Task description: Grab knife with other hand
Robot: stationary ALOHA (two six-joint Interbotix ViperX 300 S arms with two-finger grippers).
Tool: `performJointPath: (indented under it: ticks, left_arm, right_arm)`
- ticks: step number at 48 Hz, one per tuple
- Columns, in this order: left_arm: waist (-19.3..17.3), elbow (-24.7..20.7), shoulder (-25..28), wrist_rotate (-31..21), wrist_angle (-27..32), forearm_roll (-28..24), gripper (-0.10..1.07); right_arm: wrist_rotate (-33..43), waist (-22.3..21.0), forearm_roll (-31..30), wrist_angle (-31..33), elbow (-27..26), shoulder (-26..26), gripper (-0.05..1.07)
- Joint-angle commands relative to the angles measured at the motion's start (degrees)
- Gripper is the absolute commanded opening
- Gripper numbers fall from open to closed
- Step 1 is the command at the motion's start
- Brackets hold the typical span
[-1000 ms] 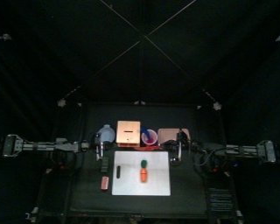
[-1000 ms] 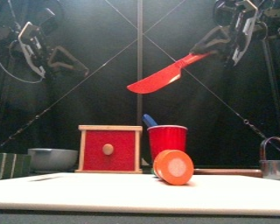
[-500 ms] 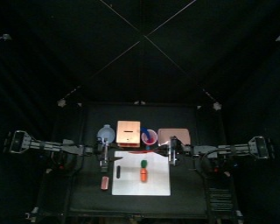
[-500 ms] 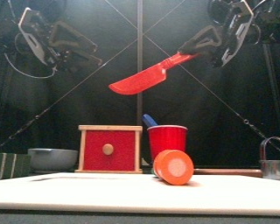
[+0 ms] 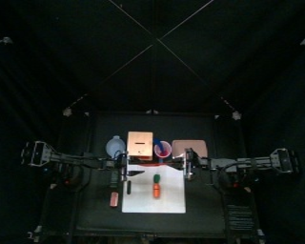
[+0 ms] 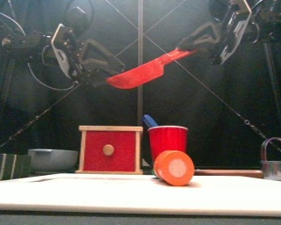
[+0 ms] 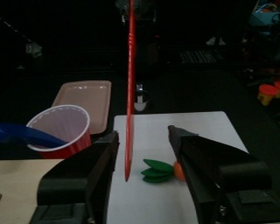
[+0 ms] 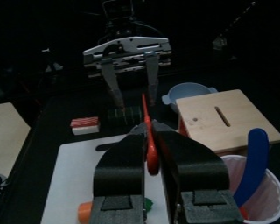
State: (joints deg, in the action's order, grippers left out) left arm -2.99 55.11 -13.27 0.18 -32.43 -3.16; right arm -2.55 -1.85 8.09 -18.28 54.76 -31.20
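Nearest me, one carrot (image 6: 174, 167) lay on one white board (image 6: 61, 189) on the desk. Behind it stood one red box (image 6: 110, 149) at 10 o'clock and one red cup (image 6: 168, 141). High at 12 o'clock hung the one red knife (image 6: 149, 70), its handle clamped in the right gripper's (image 8: 149, 140) jaws. The left gripper's (image 7: 143, 136) jaws stood wide apart around the blade, gripping nothing. I judged the handover half done: closing and release remained.
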Motion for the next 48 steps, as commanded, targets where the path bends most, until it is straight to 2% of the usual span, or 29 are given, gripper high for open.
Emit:
performJointPath:
  ticks: [1, 9, 21, 30, 41, 48]
  left_arm:
    - [-0.1, -1.2, 0.5, 0.1, -0.4, -0.4, 0.59]
    - [0.3, -1.8, 1.9, 0.0, -0.4, -2.1, 0.47]
    - [-0.4, -1.9, 1.9, 0.1, -0.4, -2.1, 0.45]
    - [-0.4, -1.9, 2.0, 0.3, -0.5, -2.4, 0.5]
    - [-0.8, -1.9, 3.0, 0.3, -0.5, -2.2, 0.7]
    - [-0.8, -2.5, 3.8, 0.2, -0.6, -2.1, 0.71]
  right_arm:
    - [0.0, 0.2, -0.1, -0.5, -1.3, -0.4, 0.44]
    - [-0.1, 0.2, -0.1, -0.6, -1.4, -0.4, 0.44]
    - [0.0, 0.4, 0.1, -0.6, -1.2, -0.4, 0.44]
    - [0.0, 0.8, -0.1, -0.6, -1.4, -0.4, 0.44]
    - [0.0, 1.3, -0.1, -0.6, -1.4, -0.1, 0.44]
    - [0.0, 1.5, -0.1, -0.6, -1.3, -0.1, 0.44]
